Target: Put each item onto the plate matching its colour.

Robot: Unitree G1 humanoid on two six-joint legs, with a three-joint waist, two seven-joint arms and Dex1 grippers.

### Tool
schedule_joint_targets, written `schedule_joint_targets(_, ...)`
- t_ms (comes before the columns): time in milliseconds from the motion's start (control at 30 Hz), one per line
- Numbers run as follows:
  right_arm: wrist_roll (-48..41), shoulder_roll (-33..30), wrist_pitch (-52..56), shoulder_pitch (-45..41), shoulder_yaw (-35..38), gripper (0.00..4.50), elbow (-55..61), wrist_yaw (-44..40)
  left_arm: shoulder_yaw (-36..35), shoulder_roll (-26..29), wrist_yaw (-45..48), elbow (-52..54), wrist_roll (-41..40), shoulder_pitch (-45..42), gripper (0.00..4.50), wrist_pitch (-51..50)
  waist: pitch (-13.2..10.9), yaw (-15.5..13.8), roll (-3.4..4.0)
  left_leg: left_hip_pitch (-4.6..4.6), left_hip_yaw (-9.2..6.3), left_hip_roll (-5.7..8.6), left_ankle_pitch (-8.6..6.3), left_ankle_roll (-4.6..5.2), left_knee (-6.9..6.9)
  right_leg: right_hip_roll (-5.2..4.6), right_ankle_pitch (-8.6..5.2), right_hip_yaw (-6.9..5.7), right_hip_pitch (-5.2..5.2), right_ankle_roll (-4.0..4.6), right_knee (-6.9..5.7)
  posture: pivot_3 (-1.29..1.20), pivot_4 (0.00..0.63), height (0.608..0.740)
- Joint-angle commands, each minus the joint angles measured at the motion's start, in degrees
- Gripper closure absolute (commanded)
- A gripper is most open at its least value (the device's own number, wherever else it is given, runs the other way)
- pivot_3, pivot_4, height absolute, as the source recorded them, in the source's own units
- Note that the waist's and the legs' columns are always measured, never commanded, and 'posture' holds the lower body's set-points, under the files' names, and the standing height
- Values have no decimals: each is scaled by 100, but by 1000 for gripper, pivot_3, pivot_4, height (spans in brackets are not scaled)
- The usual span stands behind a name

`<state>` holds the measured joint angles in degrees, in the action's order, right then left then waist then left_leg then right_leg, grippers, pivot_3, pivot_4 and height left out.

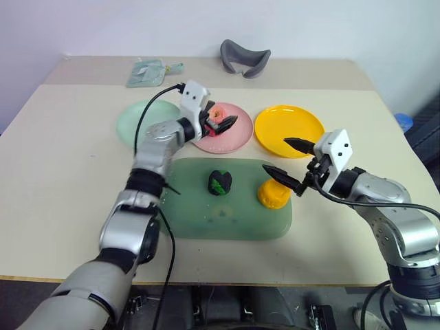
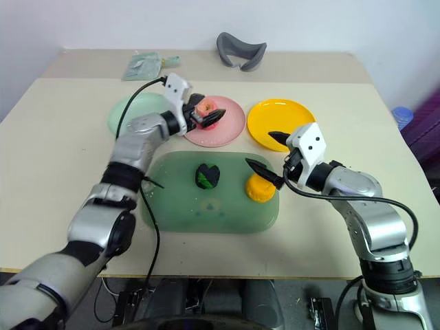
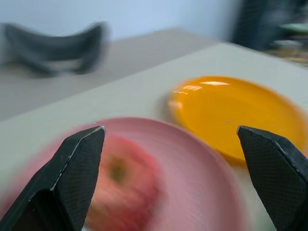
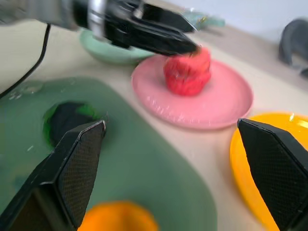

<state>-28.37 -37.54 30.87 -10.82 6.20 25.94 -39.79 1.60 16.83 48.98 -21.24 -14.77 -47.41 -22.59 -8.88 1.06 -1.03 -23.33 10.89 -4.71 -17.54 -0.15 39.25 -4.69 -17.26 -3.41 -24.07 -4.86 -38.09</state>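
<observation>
A pink-red apple (image 4: pixel 187 70) sits upright on the round pink plastic plate (image 1: pixel 234 141), between the mint green plate (image 1: pixel 134 120) and the yellow-orange plate (image 1: pixel 289 128). Nearer, a black lump with green marks (image 1: pixel 220 182) and an orange-yellow lump (image 1: pixel 273 195) lie apart.

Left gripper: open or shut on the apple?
Open. The left gripper's fingers stand wide apart, and the apple sits free on the pink plate.

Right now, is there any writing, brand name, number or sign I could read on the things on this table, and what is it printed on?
No readable text: none.
The pale green packet at the far edge may carry print, but it is too small to read.
The plates, the pink one and the yellow one, are plain, and so are the green tray and the grey curved object.
</observation>
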Motion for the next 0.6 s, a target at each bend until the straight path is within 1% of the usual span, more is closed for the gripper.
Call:
schedule_joint_targets(33, -282, -185, 125, 230, 199, 0, 489, -185, 211, 702, 1044, 1786, -756, 475, 18, -960, 0, -16, 0, 0, -1, 0, 0, 0, 1, 0, 0, 1, 0, 0, 0, 0, 150, 740)
schedule_joint_targets(100, -462, -245, 250, 413, 293, 0, 648, -231, 282, 1131, 1483, 2330, -1062, 795, 18, -1318, 1, -54, 1, -1, -3, 0, 0, 0, 10, -1, 0, 1, 2, 0, -2, 0, 150, 740)
schedule_joint_targets(200, -623, -297, 381, 551, 400, 0, 770, -230, 328, 1446, 1779, 2645, -1348, 966, 18, -1662, 1, -113, 1, 0, -16, 0, -2, 2, 30, -1, 0, -3, 21, 0, -2, 0, 150, 740)
schedule_joint_targets(233, -655, -316, 416, 609, 440, 0, 807, -230, 411, 1552, 1883, 2700, -1311, 1001, 18, -1642, 1, -136, 1, 0, -20, -1, -3, 4, 36, 0, 0, -3, 25, 0, -3, 0, 150, 740)
schedule_joint_targets(300, -690, -391, 462, 962, 623, 0, 926, -254, 743, 1695, 1934, 2677, -963, 1007, 18, -1412, 1, -192, 2, 1, -26, 0, -5, 8, 44, 0, 0, -5, 33, 0, -4, 0, 150, 740)
schedule_joint_targets(367, -664, -451, 431, 1220, 722, 0, 997, -273, 995, 1745, 1866, 2568, -632, 985, 18, -1118, 1, -203, 1, 1, -32, 2, -8, 12, 47, 0, 0, -6, 40, 0, -1, 0, 150, 740)
schedule_joint_targets(467, -656, -468, 283, 1705, 968, 0, 1108, -346, 1391, 1656, 1731, 2314, -164, 946, 18, -734, 2, -195, 2, 1, -33, 3, -10, 15, 54, 0, 0, -6, 43, -1, -1, 0, 150, 740)
schedule_joint_targets(600, -649, -449, 27, 2191, 1298, 0, 1180, -502, 1618, 1524, 1673, 2093, 136, 928, 18, -392, 1, -184, 1, 0, -37, 2, -10, 15, 54, 4, 0, -7, 43, 0, -1, 0, 150, 740)
